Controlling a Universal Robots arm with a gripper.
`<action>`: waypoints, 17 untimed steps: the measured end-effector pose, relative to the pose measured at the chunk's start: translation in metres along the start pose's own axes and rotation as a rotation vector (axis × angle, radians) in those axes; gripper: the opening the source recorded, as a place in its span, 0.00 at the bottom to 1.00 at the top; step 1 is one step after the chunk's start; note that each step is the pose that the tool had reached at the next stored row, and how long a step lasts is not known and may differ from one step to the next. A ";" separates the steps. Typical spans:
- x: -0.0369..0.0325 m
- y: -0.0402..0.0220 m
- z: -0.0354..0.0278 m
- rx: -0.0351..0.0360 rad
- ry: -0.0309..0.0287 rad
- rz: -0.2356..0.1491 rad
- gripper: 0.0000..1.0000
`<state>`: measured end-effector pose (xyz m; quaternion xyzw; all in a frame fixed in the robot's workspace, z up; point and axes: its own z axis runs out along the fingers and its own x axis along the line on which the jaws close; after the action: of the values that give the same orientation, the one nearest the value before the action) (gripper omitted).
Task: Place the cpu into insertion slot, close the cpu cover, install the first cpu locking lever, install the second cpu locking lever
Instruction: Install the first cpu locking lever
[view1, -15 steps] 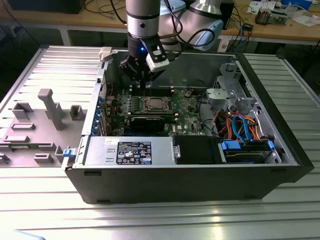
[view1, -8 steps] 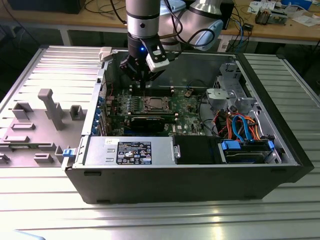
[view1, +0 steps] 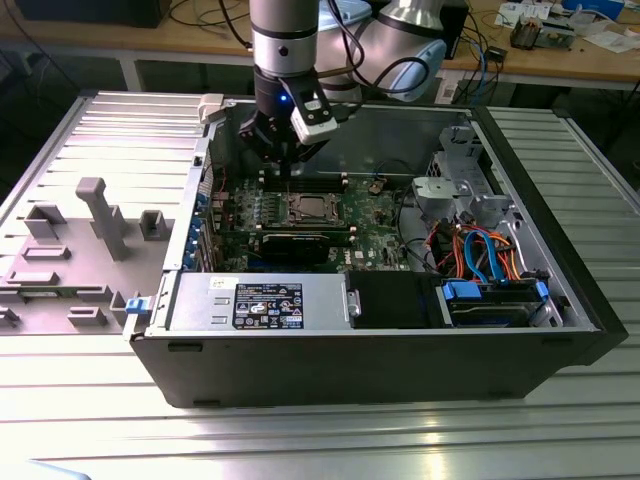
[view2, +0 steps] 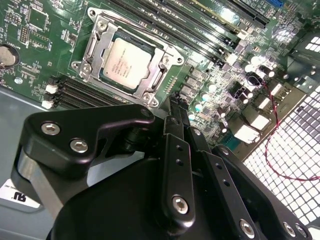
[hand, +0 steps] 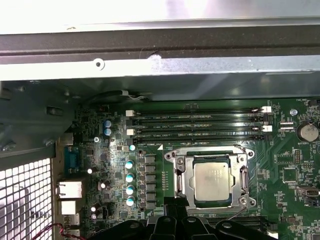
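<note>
The cpu (view2: 127, 62) sits flat in the insertion slot (view2: 106, 76), and the cpu cover (view2: 95, 47) frames it on the green board (view2: 45, 30). I see the gripper (view2: 174, 106) hanging just beside the socket's edge, above the board, with its fingers pressed together and holding nothing.

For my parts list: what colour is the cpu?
Silver-grey; the cpu shows best in the second wrist view.

Open black computer case (view1: 380, 365) on ribbed metal table (view1: 320, 440), containing labelled power supply (view1: 260, 303), black memory slots (hand: 197, 125), coin cell (hand: 307, 132), orange and blue cables (view1: 478, 250); grey fixture blocks (view1: 100, 215) at the exterior view's left.
</note>
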<state>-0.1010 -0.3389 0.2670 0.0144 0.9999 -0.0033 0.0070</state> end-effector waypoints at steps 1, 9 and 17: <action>0.0012 0.0000 0.0002 -0.0002 -0.0038 0.000 0.11; 0.0089 -0.0002 0.0008 -0.0039 -0.0133 -0.051 0.11; 0.0149 0.0075 0.0008 -0.0044 -0.0134 -0.058 0.11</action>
<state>-0.1157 -0.3309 0.2659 -0.0144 0.9998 -0.0014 0.0137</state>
